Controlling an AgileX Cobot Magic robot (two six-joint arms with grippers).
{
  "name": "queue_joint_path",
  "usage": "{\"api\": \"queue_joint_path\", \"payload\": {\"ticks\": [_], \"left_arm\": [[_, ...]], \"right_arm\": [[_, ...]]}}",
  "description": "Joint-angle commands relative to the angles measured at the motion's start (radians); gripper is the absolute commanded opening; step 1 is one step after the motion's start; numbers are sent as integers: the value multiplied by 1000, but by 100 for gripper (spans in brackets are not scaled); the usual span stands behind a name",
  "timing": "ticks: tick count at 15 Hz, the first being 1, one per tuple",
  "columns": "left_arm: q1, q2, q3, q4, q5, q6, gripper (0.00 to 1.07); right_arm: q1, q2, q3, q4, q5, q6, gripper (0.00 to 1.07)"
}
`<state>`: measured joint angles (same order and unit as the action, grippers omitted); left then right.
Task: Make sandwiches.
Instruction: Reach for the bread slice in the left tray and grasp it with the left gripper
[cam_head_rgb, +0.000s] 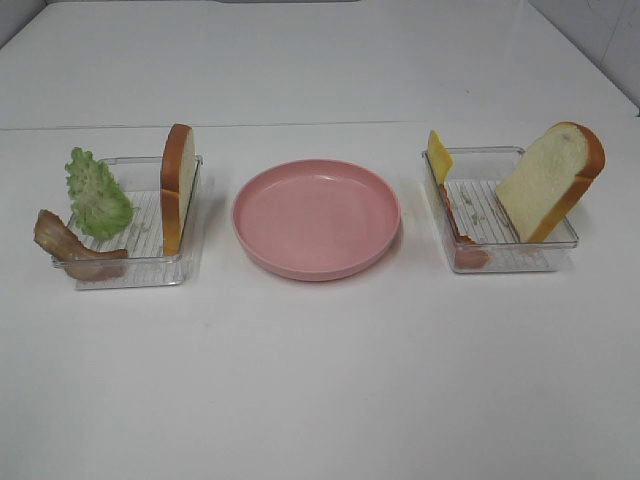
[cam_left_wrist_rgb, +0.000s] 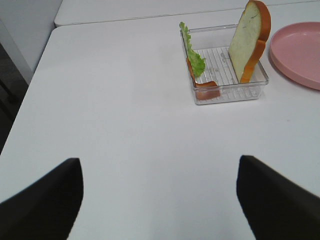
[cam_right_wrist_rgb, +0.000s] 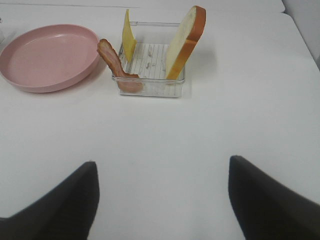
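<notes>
No sandwich is assembled. In the left clear tray (cam_head_rgb: 130, 272) a bread slice (cam_head_rgb: 177, 185) stands on edge beside ruffled green lettuce (cam_head_rgb: 97, 195) and a bacon strip (cam_head_rgb: 70, 248). In the right clear tray (cam_head_rgb: 520, 262) a second bread slice (cam_head_rgb: 550, 180) leans, with a yellow cheese slice (cam_head_rgb: 438, 157) and a bacon strip (cam_head_rgb: 462, 235). My left gripper (cam_left_wrist_rgb: 159, 165) is open and empty, well short of its tray (cam_left_wrist_rgb: 230, 95). My right gripper (cam_right_wrist_rgb: 161, 165) is open and empty, well short of its tray (cam_right_wrist_rgb: 150, 90). Neither gripper shows in the high view.
A round pink plate (cam_head_rgb: 316, 216) sits between the two trays with nothing on it. The white table (cam_head_rgb: 320, 380) runs wide in front of the trays. Its left edge shows in the left wrist view (cam_left_wrist_rgb: 30, 95).
</notes>
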<state>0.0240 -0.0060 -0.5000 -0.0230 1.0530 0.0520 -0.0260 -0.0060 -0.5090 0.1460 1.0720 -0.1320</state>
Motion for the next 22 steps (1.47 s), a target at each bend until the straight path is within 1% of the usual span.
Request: {"api": "queue_joint_path", "payload": {"ticks": [1,22], "left_arm": [[1,-21,2,-7,-8,1,80],[1,-12,-6,-15,-16,1,80]], "right_arm": [[-8,-14,2,-4,-9,-6,69],[-8,-14,2,-4,-9,-6,69]]}}
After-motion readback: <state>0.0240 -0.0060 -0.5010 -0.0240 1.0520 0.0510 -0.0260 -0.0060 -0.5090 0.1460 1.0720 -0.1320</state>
